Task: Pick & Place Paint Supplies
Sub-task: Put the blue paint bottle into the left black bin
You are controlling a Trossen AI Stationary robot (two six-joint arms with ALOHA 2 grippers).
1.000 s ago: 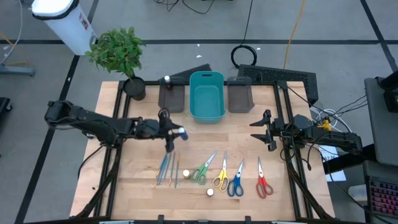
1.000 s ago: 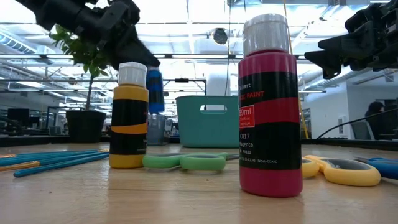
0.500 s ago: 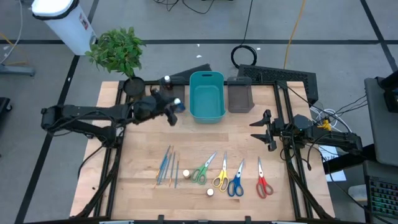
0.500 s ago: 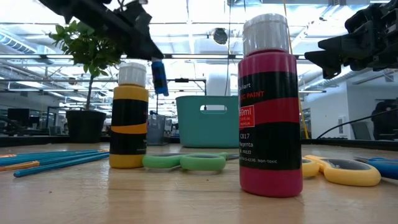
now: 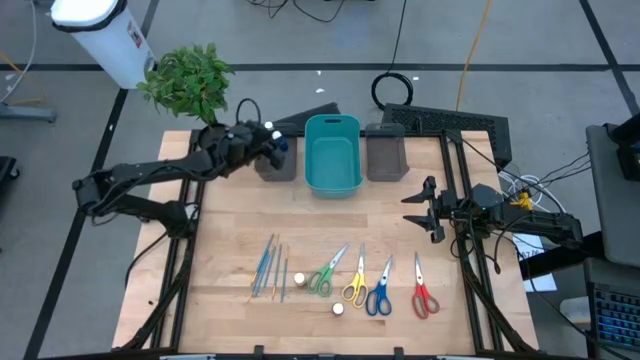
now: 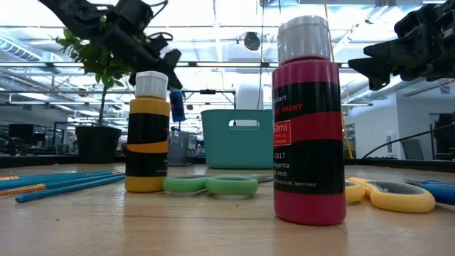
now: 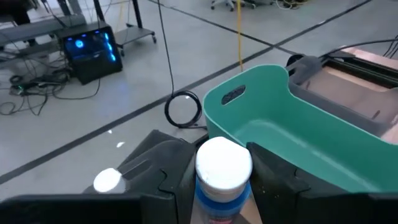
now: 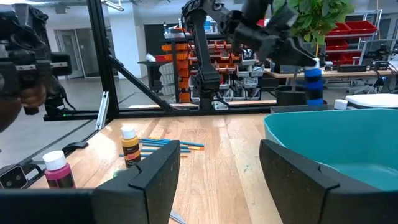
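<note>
My left gripper [image 5: 276, 146] is shut on a small blue paint bottle [image 7: 222, 190] with a white cap, above the left dark grey bin [image 5: 276, 163] at the table's far edge. The low view shows the bottle [image 6: 177, 107] in the air. Another white-capped bottle [image 7: 107, 180] stands in that bin. A yellow bottle [image 6: 147, 135] and a magenta bottle [image 6: 309, 121] stand on the table near its near edge. The brushes [image 5: 270, 268] lie flat beside the green [image 5: 325, 272], yellow [image 5: 355, 281], blue [image 5: 380, 291] and red [image 5: 423, 293] scissors. My right gripper [image 5: 412, 209] hovers open at the table's right side. My left gripper pinches the blue bottle's body [image 7: 221, 202] just below the white cap [image 7: 224, 163], one finger [image 7: 177, 186] on each side. The fingers come slanting down from the table's left. The bottle is lifted clear, about upright, over the left grey bin.
A teal bin [image 5: 332, 155] sits at the middle of the far edge, with a second dark grey bin [image 5: 385, 156] to its right. A potted plant [image 5: 192, 85] stands at the far left corner, close behind my left arm. Bare wood lies between the bins and the supplies.
My left gripper has carried the blue bottle from above the table's middle left toward the far edge, ending over the left grey bin. It has stayed shut on the bottle throughout.
</note>
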